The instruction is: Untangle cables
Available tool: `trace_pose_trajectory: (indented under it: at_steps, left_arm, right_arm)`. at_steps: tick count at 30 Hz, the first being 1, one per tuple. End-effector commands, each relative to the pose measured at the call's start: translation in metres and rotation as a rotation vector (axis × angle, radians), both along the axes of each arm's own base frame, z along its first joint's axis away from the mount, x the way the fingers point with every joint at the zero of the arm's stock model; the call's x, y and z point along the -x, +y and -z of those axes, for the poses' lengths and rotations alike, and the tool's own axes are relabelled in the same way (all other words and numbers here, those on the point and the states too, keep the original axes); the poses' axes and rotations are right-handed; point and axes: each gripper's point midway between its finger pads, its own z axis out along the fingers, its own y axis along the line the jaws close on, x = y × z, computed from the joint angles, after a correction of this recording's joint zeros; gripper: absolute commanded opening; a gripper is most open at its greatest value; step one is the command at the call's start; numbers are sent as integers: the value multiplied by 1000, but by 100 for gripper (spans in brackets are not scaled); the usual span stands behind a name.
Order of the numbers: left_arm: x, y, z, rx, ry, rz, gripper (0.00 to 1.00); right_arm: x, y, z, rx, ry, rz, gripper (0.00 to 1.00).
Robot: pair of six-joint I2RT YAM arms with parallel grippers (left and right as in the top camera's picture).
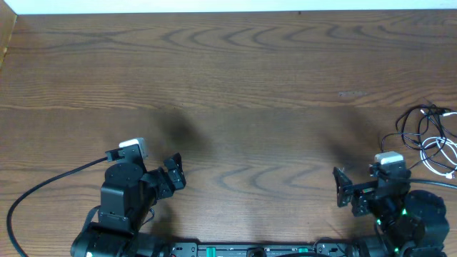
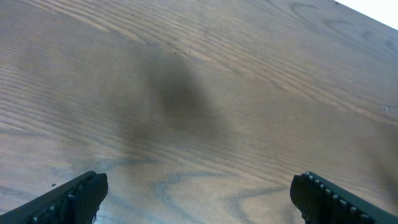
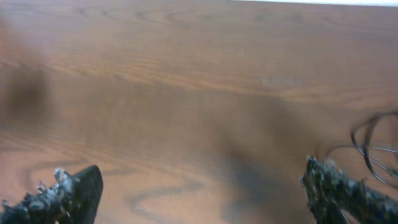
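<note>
A thin black cord (image 1: 416,123) and a thin white cord (image 1: 437,151) lie tangled in a small heap at the table's far right edge. In the right wrist view only loops of the black cord (image 3: 372,149) show at the right edge. My right gripper (image 1: 345,193) is open and empty, high over the table's near right, to the left of and nearer than the heap; it also shows in the right wrist view (image 3: 202,190). My left gripper (image 1: 173,175) is open and empty at the near left, far from the cords; the left wrist view (image 2: 199,193) shows only bare wood between its fingers.
The wooden table (image 1: 228,78) stretches across the whole view, with a pale strip along its far edge. A thick black arm wire (image 1: 43,187) loops over the table at the near left.
</note>
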Motion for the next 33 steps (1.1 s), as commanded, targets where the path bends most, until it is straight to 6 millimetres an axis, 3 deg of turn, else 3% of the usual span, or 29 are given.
trace_pose_trajectory:
  at_steps: [1, 14, 28, 33]
  left_arm:
    - [0, 3, 2, -10, 2, -13, 98]
    - [0, 3, 2, -10, 2, -13, 99]
    - [0, 3, 2, -10, 2, -13, 98]
    - [0, 3, 2, -10, 2, -13, 98]
  right_arm:
    - [-3, 10, 8, -33, -36, -43, 99]
    - [-38, 19, 19, -66, -263, -72, 99]
    - [-50, -3, -20, -81, -662, 56, 99]
    - [-50, -14, -26, -73, -710, 120, 99]
